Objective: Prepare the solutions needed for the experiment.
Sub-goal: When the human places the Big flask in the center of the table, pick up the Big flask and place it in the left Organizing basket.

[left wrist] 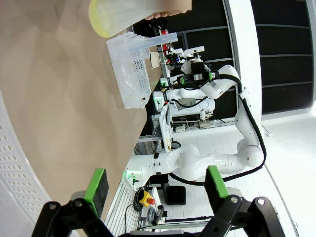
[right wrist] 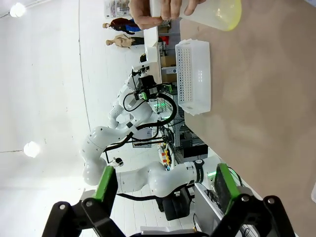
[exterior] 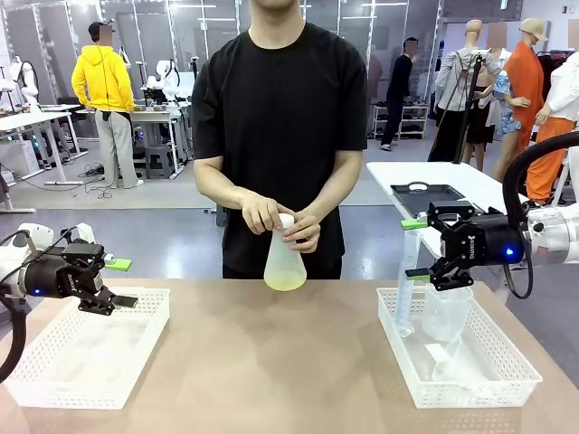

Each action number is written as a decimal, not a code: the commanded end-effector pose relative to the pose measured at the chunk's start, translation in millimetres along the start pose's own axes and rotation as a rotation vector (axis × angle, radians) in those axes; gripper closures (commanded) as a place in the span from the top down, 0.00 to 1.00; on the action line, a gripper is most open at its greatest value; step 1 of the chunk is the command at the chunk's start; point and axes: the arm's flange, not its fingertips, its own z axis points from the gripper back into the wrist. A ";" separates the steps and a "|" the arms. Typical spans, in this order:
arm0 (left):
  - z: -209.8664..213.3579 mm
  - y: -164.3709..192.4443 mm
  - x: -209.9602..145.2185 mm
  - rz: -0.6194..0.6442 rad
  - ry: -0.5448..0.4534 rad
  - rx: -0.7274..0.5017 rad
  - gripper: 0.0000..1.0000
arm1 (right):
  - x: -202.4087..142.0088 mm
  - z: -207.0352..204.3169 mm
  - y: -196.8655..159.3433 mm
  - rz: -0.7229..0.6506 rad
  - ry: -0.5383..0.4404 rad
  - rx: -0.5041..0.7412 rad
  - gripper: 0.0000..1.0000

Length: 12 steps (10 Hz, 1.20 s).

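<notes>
The solutions (exterior: 285, 282) are a shallow pale yellow layer at the bottom of a clear conical flask (exterior: 284, 262) standing on the table's far middle. The person's two hands (exterior: 271, 217) are closed around its neck. The flask bottom also shows in the left wrist view (left wrist: 116, 17) and in the right wrist view (right wrist: 217, 12). My left gripper (exterior: 121, 282) hovers open over the left white basket (exterior: 54, 362), holding nothing. My right gripper (exterior: 416, 248) hangs open over the right white basket (exterior: 507, 366), also holding nothing. Both pairs of green pads (left wrist: 96, 185) (right wrist: 106, 183) stand wide apart.
The right basket holds clear labware: a tall measuring cylinder (exterior: 405, 289) and a beaker (exterior: 445, 312) just under my right gripper. The tan table (exterior: 289, 362) lies bare between the baskets. A black tray (exterior: 425, 194) sits on a white table behind.
</notes>
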 end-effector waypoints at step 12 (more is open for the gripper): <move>-1.8 -0.3 2.0 -0.001 -0.013 0.007 1.00 | -0.4 -0.2 1.6 0.005 -0.005 -0.002 1.00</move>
